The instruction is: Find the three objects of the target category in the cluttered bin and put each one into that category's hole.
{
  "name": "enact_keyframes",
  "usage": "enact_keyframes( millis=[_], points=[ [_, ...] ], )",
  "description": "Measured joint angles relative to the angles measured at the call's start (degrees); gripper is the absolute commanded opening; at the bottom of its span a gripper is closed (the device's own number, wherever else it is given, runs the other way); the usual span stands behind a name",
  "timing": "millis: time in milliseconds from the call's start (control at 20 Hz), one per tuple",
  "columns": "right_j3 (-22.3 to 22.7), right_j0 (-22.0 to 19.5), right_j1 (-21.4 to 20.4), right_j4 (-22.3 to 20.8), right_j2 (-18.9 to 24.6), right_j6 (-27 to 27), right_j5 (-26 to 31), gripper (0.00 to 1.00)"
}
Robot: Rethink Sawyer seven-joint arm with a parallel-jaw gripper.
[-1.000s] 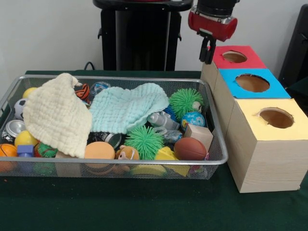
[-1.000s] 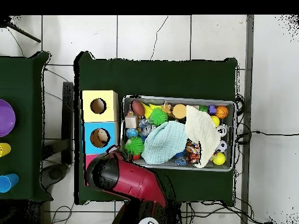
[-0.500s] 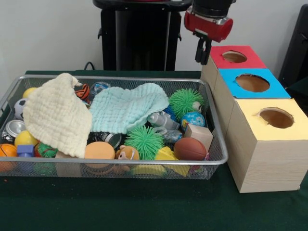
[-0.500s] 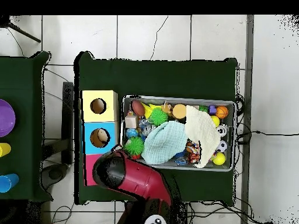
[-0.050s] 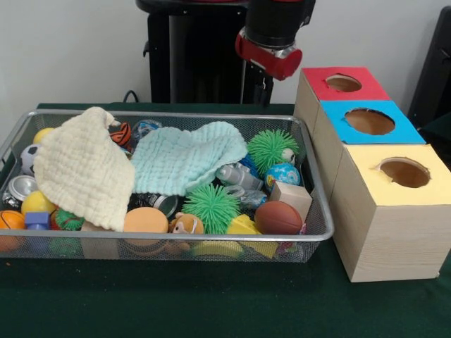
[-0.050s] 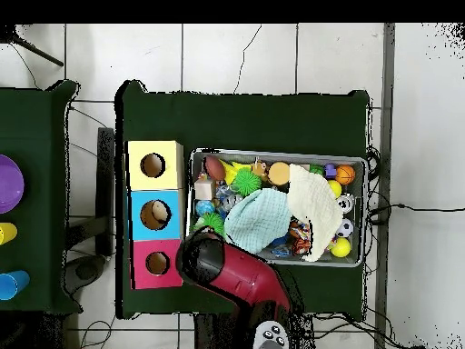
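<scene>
Bin [image 5: 320,232] below and in front of hand [image 5: 266,90]; hand's spread unreadable.

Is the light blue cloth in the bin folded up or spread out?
Spread out. The light blue cloth lies open and rumpled over the toys in the middle of the wire bin, beside the cream cloth; the overhead view shows the same.

In the front view, a wire bin [image 5: 14,141] is sitting left of three boxes [image 5: 380,176] lined front to back. Two cloths [image 5: 81,165] are lying side by side over balls [image 5: 278,217] inside. The arm [image 5: 271,32] is hanging behind the bin's far right corner.
</scene>
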Motion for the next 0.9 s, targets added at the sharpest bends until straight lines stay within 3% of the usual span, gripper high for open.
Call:
enact_keyframes(
  millis=[250, 300, 900],
  points=[
    [-0.51, -0.23, 1.87, -0.66, 0.13, 0.0, 0.0, 0.0],
    [-1.36, -0.02, 2.86, -1.11, 0.13, 0.0, 0.0, 1.0],
    [-4.77, 0.64, 5.28, -1.96, 0.16, 0.0, 0.0, 1.0]
  ],
)
